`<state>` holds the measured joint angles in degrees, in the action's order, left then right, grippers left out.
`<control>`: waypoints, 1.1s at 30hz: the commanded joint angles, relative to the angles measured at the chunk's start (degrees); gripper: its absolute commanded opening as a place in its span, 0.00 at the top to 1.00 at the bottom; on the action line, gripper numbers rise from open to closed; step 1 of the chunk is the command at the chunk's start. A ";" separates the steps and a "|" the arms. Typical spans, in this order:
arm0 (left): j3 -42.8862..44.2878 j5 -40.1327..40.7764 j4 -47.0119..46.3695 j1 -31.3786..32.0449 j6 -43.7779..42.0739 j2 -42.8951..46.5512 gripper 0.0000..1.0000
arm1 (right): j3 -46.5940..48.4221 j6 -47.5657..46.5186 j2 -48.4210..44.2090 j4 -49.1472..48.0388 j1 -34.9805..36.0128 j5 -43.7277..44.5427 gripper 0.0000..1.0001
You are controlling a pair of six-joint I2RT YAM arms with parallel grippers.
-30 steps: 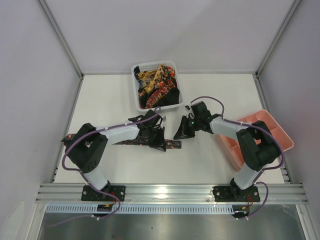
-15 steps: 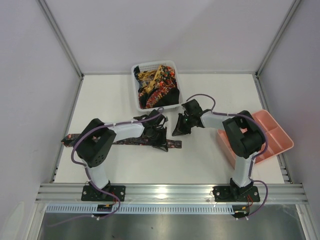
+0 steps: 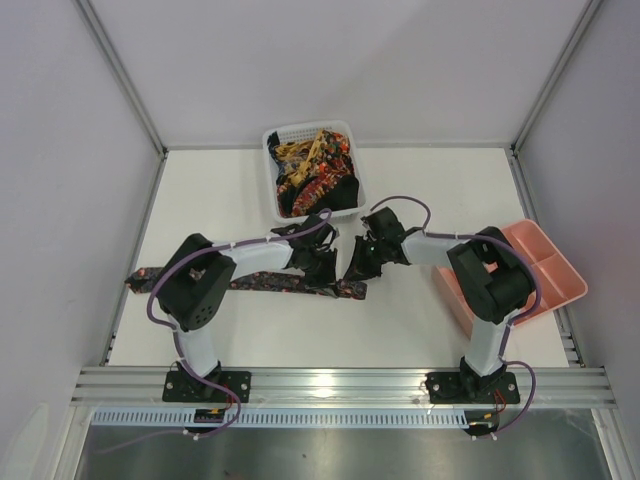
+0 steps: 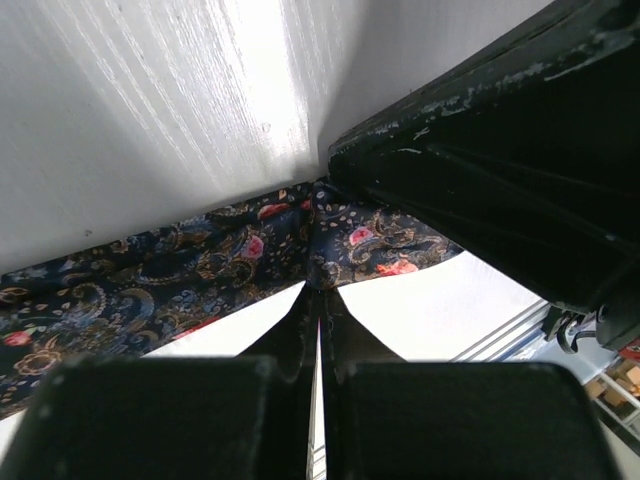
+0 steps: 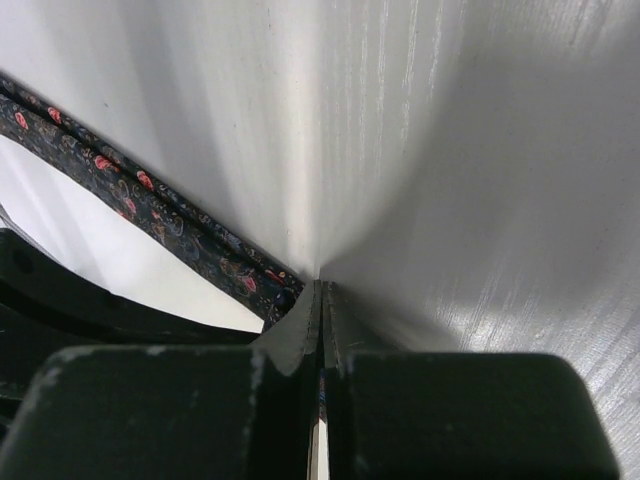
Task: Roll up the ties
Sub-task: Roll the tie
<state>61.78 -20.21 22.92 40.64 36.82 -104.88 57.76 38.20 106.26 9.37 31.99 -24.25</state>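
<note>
The left jaws pinch a pucker of one patterned tie (image 3: 265,284) and the right jaws, just beside them, clench its end, yet it lies unrolled on the table (image 3: 220,190), with more ties (image 3: 312,170) in the basket (image 3: 272,195) beyond.

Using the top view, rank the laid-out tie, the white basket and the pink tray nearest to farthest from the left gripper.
From the left gripper:
1. The laid-out tie, at its fingertips.
2. The white basket, just behind.
3. The pink tray, far right.
</note>
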 commanded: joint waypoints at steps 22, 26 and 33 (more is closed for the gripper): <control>-1.24 -2.47 0.64 0.05 -3.51 9.44 0.97 | -0.17 -7.79 -14.39 12.87 -4.65 4.13 0.52; 3.34 -2.03 1.25 -0.04 -3.33 4.52 0.98 | -5.62 -7.17 -18.54 10.24 -6.50 0.00 0.34; 7.04 -1.76 2.83 -1.62 -4.47 0.03 0.98 | -10.99 -7.70 -17.93 4.80 -7.64 -6.33 0.25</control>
<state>66.17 -21.61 24.75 39.97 33.95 -103.35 48.12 31.16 88.31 18.24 24.62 -26.11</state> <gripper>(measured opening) 0.022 0.753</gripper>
